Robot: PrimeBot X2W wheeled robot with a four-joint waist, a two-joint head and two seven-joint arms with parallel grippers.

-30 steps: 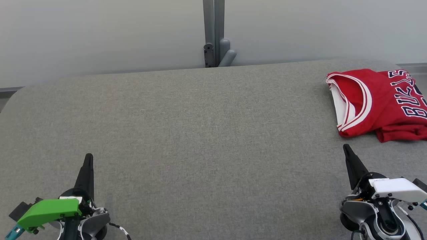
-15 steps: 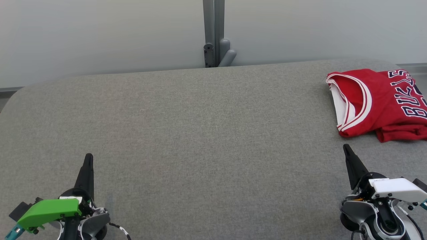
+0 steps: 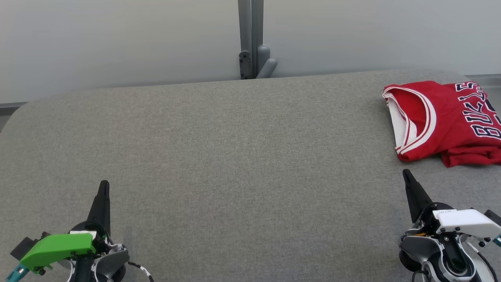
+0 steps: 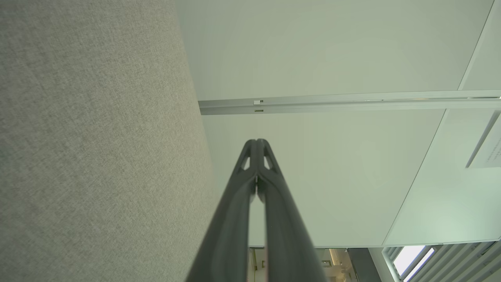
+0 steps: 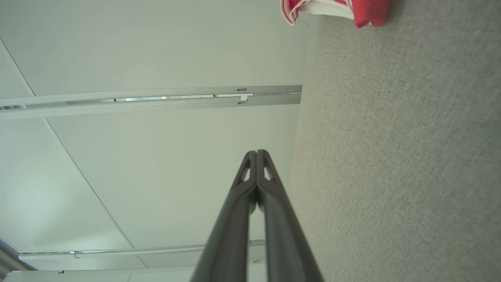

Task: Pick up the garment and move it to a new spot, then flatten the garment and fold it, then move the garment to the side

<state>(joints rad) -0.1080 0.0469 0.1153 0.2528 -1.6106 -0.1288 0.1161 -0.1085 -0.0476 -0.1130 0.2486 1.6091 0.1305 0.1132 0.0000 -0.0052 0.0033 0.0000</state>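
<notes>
Here the folded red jersey (image 3: 442, 117), white-trimmed and lettered, lies at the far right of the rounded, coarse-woven grey bench (image 3: 235, 156). The left pincer (image 3: 104, 183) and right pincer (image 3: 405, 172), tapered and dark, are pressed together, empty.

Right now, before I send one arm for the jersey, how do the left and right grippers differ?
The left gripper carries a green cover; the right gripper carries a white cover. The left gripper sits far across the grey table from the red jersey; the right gripper sits just short of its near edge. The left gripper points straight up the head view; the right gripper leans slightly left. Both are shut and hold nothing.
</notes>
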